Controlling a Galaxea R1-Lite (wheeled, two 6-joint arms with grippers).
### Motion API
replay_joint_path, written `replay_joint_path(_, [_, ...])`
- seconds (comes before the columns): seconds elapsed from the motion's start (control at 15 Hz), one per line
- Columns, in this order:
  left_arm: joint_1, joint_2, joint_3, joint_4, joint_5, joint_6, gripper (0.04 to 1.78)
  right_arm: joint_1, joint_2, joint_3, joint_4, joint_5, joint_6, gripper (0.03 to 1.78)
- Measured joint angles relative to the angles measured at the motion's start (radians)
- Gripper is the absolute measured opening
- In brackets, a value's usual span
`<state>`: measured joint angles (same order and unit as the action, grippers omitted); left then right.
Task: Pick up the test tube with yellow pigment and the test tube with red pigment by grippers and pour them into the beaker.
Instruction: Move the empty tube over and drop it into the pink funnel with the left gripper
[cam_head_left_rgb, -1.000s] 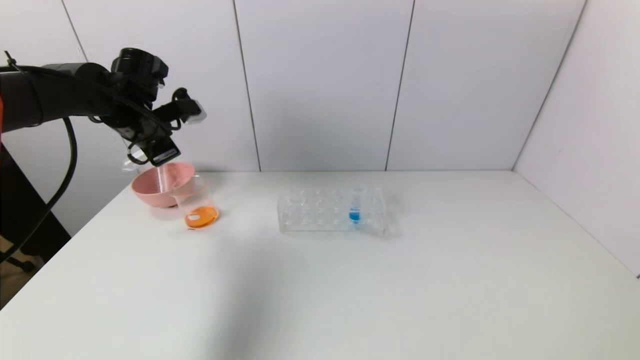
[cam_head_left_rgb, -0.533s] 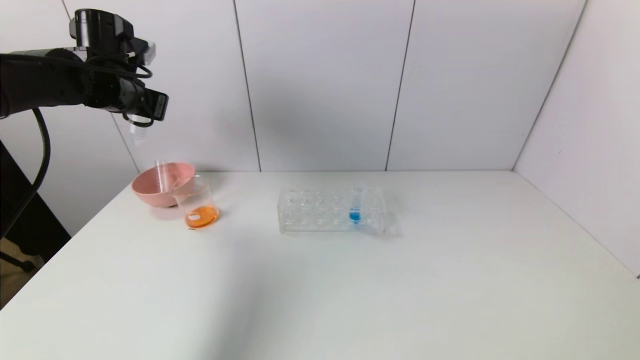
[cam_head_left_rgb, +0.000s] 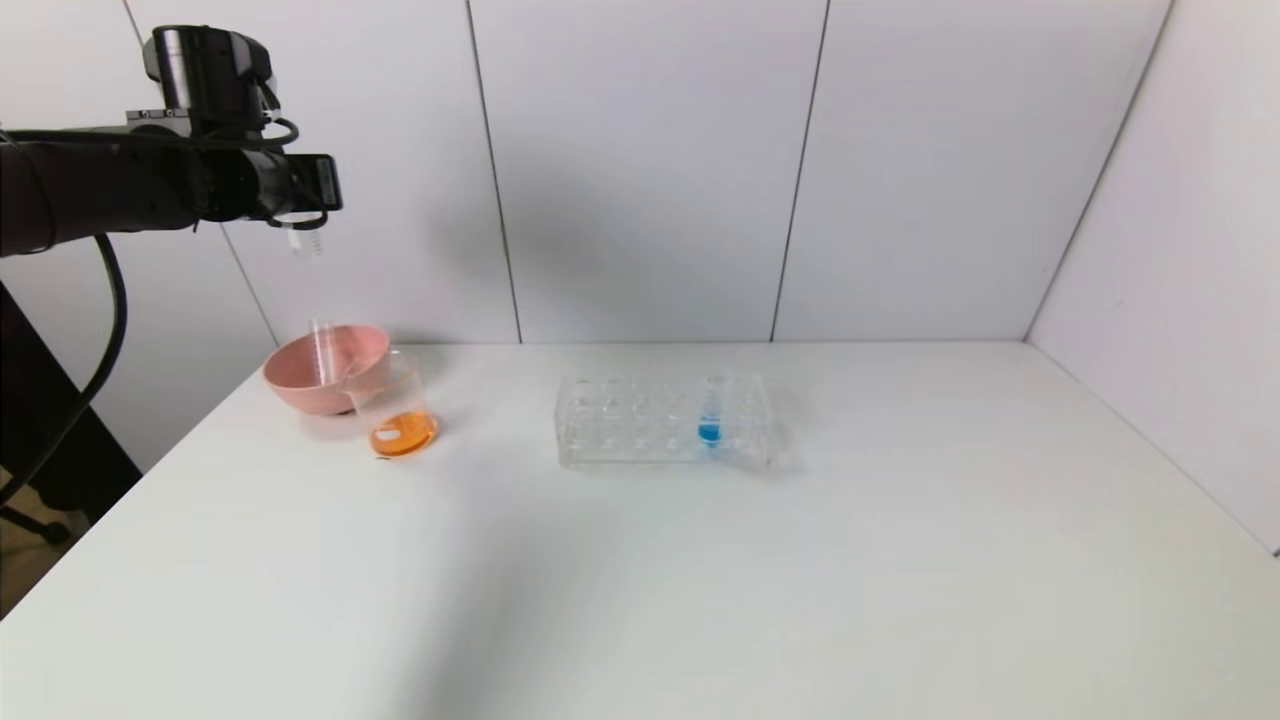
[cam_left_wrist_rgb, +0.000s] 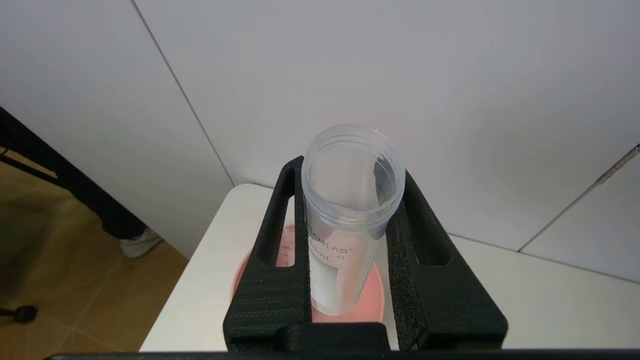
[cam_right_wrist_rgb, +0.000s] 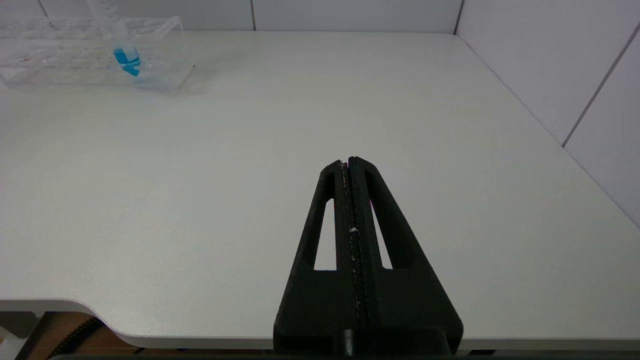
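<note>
Tubes first: our left hand (cam_left_wrist_rgb: 350, 220) is raised high above the pink bowl (cam_head_left_rgb: 300, 385) at the counter's (cam_head_left_rgb: 700, 580) far left, clamped on an empty clear test tube (cam_left_wrist_rgb: 350, 210) (which pigment it carried we cannot tell). Another empty tube (cam_head_left_rgb: 322, 345) stands in the bowl. Just beside the bowl, the beaker (cam_head_left_rgb: 398, 405) holds orange liquid. Our right hand (cam_right_wrist_rgb: 352, 165) sits closed and empty near the counter's near right edge. One blue tube (cam_head_left_rgb: 710, 410) stands in the clear rack (cam_head_left_rgb: 640, 425).
</note>
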<state>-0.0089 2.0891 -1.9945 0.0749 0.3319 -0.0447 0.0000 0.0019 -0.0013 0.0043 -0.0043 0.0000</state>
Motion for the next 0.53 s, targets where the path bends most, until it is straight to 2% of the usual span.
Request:
replay_joint_path(0.13, [0.000,0.030,0.014,-0.062,0.000,-0.003,0.45,0.000,0.000,0.000,0.000,0.000,0.000,0.11])
replay_joint_path(0.53, [0.028,0.076,0.121,-0.094,-0.001,-0.036,0.45,0.000,0.000,0.000,0.000,0.000,0.000,0.11])
